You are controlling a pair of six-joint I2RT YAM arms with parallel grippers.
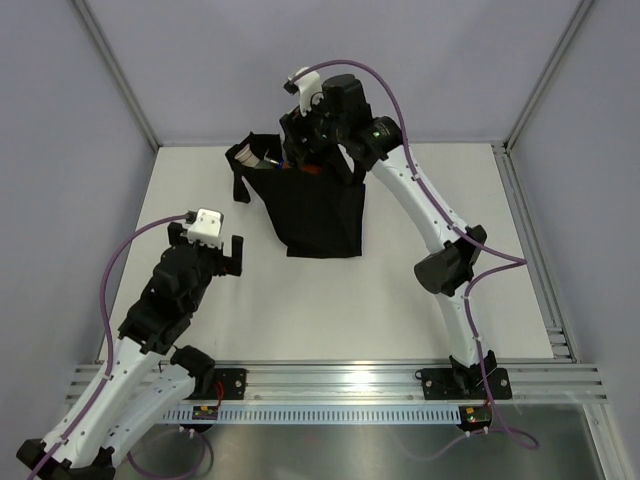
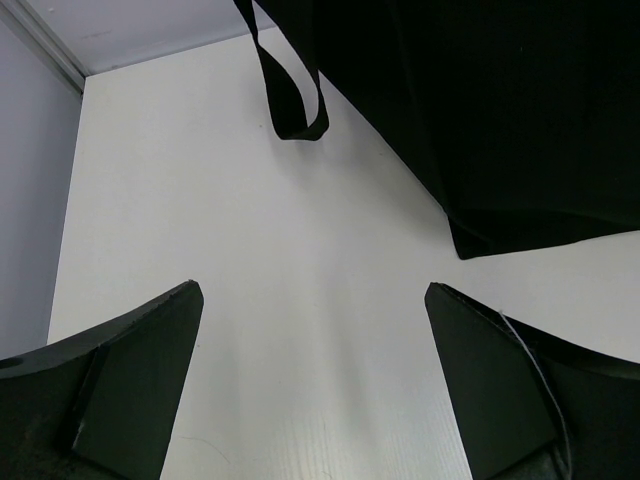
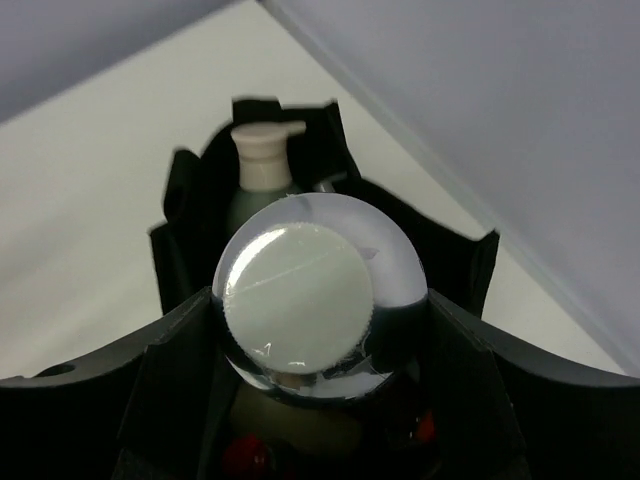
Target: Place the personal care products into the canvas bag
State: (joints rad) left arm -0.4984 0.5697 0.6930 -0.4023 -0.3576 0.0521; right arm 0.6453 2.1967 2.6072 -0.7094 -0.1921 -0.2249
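Right up against the right wrist camera sat the small silver bottle (image 3: 320, 295), its shiny round end facing the lens. The right gripper (image 3: 320, 340) was pinching it from both sides, a black finger (image 3: 150, 400) pressed to each flank. That gripper hung directly over the open mouth of the black canvas bag (image 1: 320, 210), which stood near the far side of the white counter (image 1: 400, 320). Down inside the bag I could see a grey-green bottle with a beige cap (image 3: 262, 160) leaning against the far wall, and some red glints (image 3: 245, 455) lower down that I couldn't make out properly. From above, the bag's opening faced up and to the left, with one looped strap handle (image 2: 295, 100) drooping down its left side onto the counter. The left gripper (image 2: 315, 380) was spread wide with nothing between its fingers, high over bare counter, near the bag's lower left corner but clear of the fabric.
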